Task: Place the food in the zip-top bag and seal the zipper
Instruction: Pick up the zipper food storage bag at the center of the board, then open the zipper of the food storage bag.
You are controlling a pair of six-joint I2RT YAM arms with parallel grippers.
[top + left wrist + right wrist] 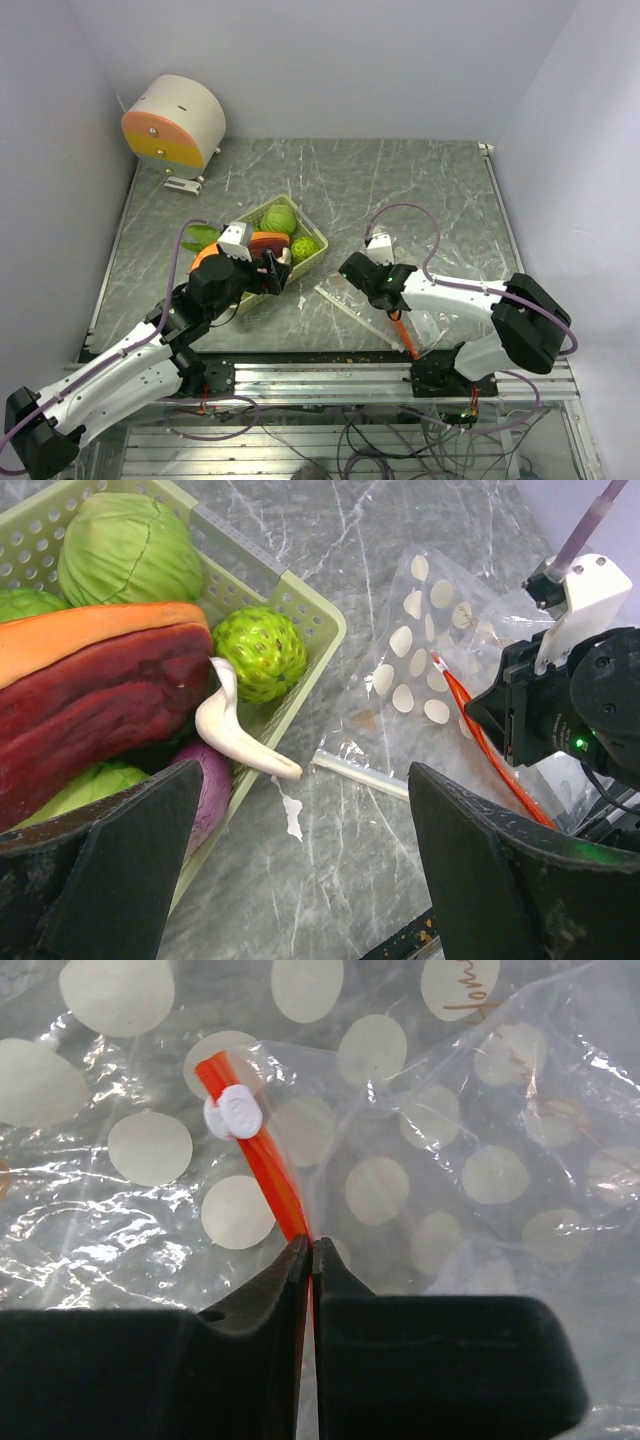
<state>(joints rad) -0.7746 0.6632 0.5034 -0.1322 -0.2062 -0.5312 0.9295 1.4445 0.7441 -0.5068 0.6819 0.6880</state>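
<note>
Food [258,652] (in basket [305,598]) left of bag [420,670].

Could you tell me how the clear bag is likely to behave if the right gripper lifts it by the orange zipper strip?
The bag looks thin and crinkled, so it will probably sag and fold rather than hold shape. Its glossy film seems slippery, yet the right gripper pinches the stiffer-looking orange strip, which should slip less.

arms [110,375]: 2, white shells, black joints | cables [590,528]: purple | gripper fingers [100,880]: black | LEDs [577,743]: green
</note>
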